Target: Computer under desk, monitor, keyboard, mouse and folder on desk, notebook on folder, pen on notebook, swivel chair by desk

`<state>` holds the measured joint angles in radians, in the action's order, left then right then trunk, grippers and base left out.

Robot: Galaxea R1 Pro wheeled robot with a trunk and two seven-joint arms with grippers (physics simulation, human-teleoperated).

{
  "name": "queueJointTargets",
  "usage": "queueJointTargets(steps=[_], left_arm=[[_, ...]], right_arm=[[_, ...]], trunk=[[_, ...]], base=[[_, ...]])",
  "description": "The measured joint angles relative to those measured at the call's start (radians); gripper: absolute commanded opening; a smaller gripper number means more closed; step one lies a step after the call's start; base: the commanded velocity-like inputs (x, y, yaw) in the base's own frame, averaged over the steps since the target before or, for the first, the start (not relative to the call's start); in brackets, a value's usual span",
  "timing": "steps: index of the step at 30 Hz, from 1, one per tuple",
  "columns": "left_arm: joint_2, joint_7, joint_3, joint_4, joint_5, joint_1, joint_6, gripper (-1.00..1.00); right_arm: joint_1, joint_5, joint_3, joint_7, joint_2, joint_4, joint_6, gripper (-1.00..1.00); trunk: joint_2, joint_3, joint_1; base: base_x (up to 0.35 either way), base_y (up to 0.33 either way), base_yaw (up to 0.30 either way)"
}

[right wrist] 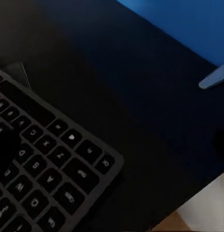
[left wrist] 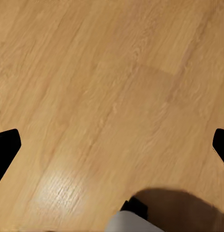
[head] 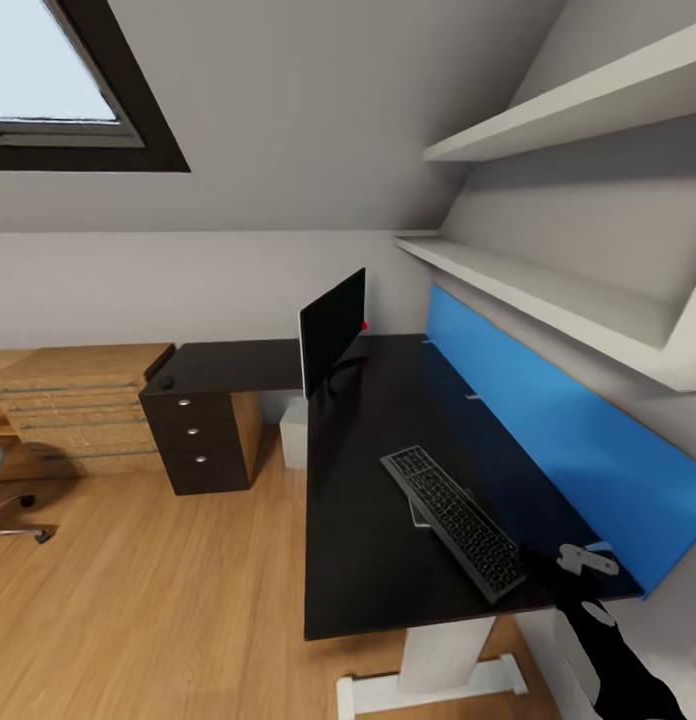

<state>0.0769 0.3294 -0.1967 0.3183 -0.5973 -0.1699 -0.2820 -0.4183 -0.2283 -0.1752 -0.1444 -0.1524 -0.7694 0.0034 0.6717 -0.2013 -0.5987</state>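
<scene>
The black desk [head: 373, 520] carries the monitor [head: 333, 335] near its inner corner and the keyboard [head: 453, 520] lying slantwise toward the near end. A thin dark grey sheet [head: 420, 513], possibly the notebook, pokes out from under the keyboard [right wrist: 49, 164]. The mouse [head: 166, 382] sits on the far wing above the drawers. Under the desk stands the pale computer [head: 293, 432]. The swivel chair [head: 3, 495] is cut off at the left edge. My right gripper [head: 578, 570] [right wrist: 112, 145] hangs open over the keyboard's near end. My left gripper [left wrist: 112, 145] is open over bare floor. Folder and pen are out of view.
A blue wall panel [head: 548, 430] with small grey brackets [right wrist: 213, 77] backs the desk, and white shelves [head: 548, 290] jut out above it. Light wooden low cabinets [head: 78, 405] stand along the far wall, at the left. The desk's white leg [head: 443, 655] stands near me on wood plank floor [head: 158, 600].
</scene>
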Motion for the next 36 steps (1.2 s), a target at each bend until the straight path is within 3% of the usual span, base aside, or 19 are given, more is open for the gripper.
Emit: queueJointTargets(steps=[6,7,11,19,31,36], left_arm=[[0.029,-0.007,0.13,0.0,-0.001,-0.001,0.001,1.0],[0.042,-0.026,0.173,0.001,-0.002,-0.001,0.002,1.0],[0.052,-0.105,0.207,0.002,-0.003,-0.001,0.003,1.0],[0.054,-0.221,0.223,0.002,0.002,-0.001,0.002,1.0],[0.054,-0.243,0.224,0.005,0.006,-0.001,-0.001,1.0],[0.053,-0.243,0.228,0.077,0.005,0.0,0.003,1.0]], right_arm=[[-0.052,0.009,0.0,0.002,-0.018,0.092,-0.01,1.0],[-0.071,0.024,0.0,0.002,-0.025,0.128,-0.024,1.0],[-0.093,0.053,0.0,0.002,-0.035,0.174,-0.05,1.0],[-0.111,0.071,0.0,0.002,-0.058,0.209,-0.069,1.0],[-0.142,0.072,0.0,0.039,-0.079,0.282,-0.072,1.0],[-0.187,0.072,-0.001,0.07,-0.08,0.371,-0.073,1.0]], trunk=[[0.0,0.0,0.0],[0.0,0.0,0.0],[0.0,0.0,0.0],[0.0,0.0,0.0],[0.0,0.0,-0.001],[0.0,0.0,-0.001]], base=[[0.319,0.0,0.0],[0.32,0.0,0.0],[0.32,0.0,0.0],[0.317,-0.021,0.0],[0.12,-0.064,0.0],[0.008,-0.005,0.0]])
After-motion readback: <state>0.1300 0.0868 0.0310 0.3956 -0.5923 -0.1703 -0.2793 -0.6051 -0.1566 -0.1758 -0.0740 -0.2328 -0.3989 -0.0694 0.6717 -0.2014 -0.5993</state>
